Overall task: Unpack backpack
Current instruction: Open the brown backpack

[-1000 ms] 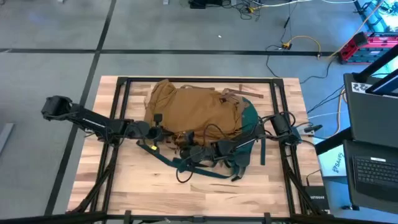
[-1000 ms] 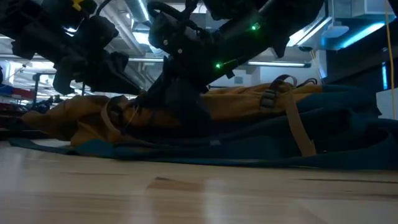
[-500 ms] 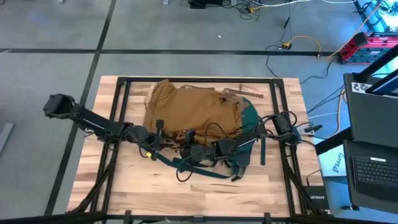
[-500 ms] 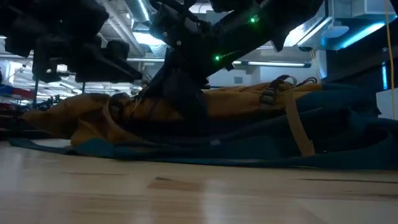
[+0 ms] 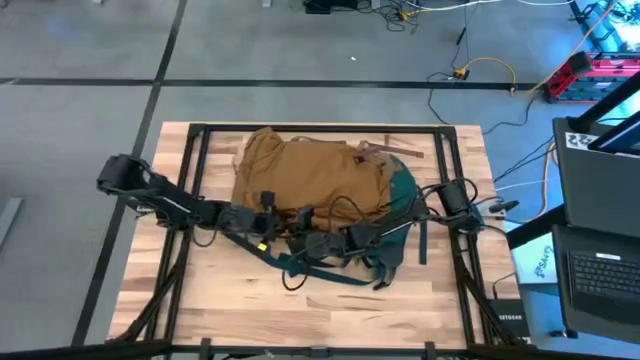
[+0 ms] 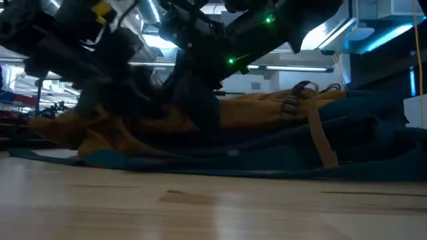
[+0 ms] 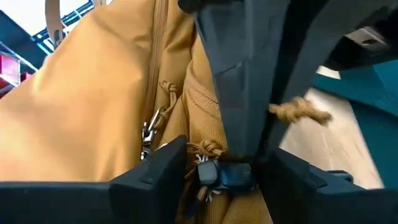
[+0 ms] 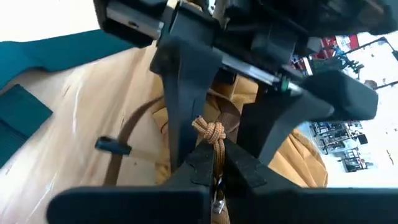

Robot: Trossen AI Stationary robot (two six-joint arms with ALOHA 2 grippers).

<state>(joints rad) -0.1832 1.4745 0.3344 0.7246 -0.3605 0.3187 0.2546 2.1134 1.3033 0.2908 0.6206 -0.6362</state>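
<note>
Left hand has been advanced rightward since the earlier frame, fingers spread, now straddling the right hand at the backpack's near edge. Right hand is pinched on the knotted zipper cord. Backpack lies mid-worktop, long axis left-right, zipper seam running right from the pinch; both hands are equally near.

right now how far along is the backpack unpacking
Early stage. Done: nothing shows unpacked; the table around the backpack holds only its straps. In hand: the right tool is shut on a knotted zipper cord at the bag's near edge, and the left tool sits open around a zipper pull right beside it. Left: opening the zipper and taking the contents out.
</note>
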